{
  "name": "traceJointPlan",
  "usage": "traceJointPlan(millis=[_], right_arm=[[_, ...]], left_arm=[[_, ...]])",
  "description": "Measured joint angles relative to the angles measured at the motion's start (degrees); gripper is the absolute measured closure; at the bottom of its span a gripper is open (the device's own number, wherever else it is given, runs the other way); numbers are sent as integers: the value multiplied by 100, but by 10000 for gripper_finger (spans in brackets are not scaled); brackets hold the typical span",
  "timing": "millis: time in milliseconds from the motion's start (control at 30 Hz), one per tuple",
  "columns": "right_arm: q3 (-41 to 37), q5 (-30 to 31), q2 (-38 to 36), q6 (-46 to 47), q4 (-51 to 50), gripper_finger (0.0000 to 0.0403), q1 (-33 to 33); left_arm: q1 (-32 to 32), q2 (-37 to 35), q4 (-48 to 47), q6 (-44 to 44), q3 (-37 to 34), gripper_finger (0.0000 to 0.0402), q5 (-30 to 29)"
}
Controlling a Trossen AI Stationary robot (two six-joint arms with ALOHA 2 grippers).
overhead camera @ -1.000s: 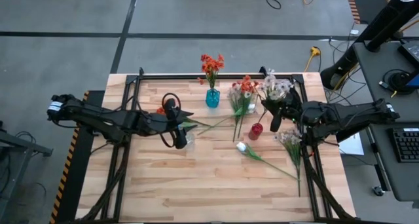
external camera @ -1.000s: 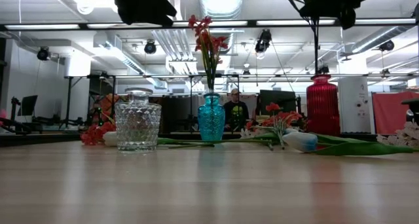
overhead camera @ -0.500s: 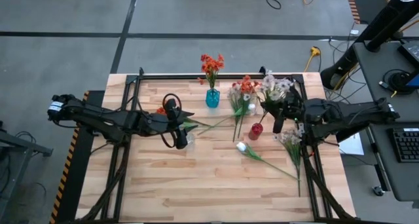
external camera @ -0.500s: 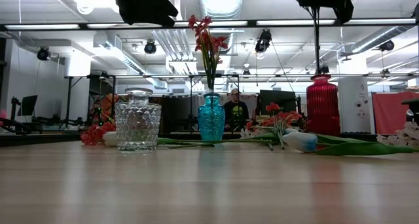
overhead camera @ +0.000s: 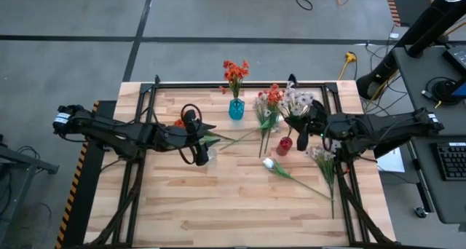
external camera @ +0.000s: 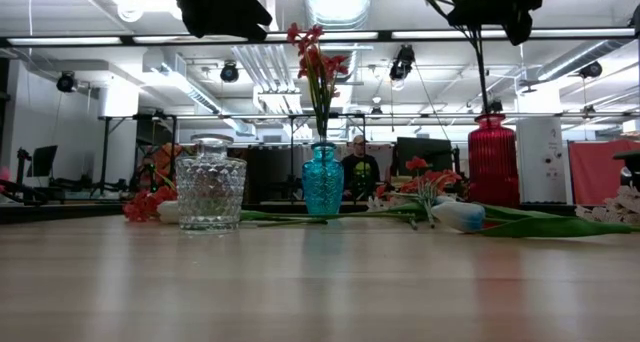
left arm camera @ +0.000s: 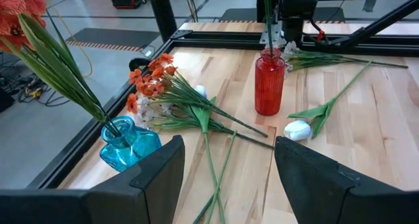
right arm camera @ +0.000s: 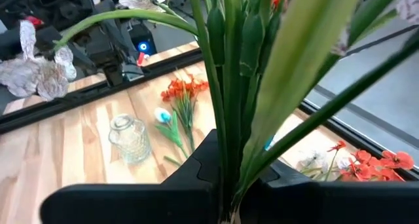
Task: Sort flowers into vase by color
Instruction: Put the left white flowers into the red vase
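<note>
The right gripper (overhead camera: 309, 124) is clenched on a pale pink-white bunch (overhead camera: 295, 100) by its green stems, and it hangs over the red vase (overhead camera: 285, 145) near the back right of the table (overhead camera: 218, 205). Half a second ago the gripper was a bit more to the right and the stems seemed higher. Now it has slid left and the stems (external camera: 481, 72) hang down above the mouth of the red vase (external camera: 494, 160). In the left wrist view a stem already goes into the neck of the red vase (left arm camera: 270, 83). So the bunch looks like it is being lowered into that vase, and this step is likely almost done. The gripper will probably need to let go once the stems sit deep enough, or the tall bunch could tip the vase. The left gripper (overhead camera: 197, 154) waits over the clear glass vase (external camera: 210, 189), with its fingers (left arm camera: 160, 178) spread apart and holding nothing. The blue vase (overhead camera: 236, 109) already holds orange-red flowers (overhead camera: 234, 71). More orange-red flowers (left arm camera: 152, 83) lie on the table between the blue and red vases. A white bud (overhead camera: 269, 163) lies in front of the red vase, and another pale bunch (overhead camera: 323, 159) lies to its right. These are not sorted yet, so a lot of the job is left.
</note>
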Motion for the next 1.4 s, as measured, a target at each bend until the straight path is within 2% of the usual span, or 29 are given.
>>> traceJointPlan(millis=[833,933,1167,1400], right_arm=[[0,64,-34,552,-682,209,0],[100,50,-46,822,-1114,192,0],[354,-68,-57,1491,-1862,168,0],[735,-313,-52,1931,-2486,168,0]], left_arm=[[-2,0,-4,-66,-2,183,-2],[0,0,-7,-84,-2,183,-2],[0,0,-8,-124,-4,183,-2],[0,0,-14,-264,-4,183,5]])
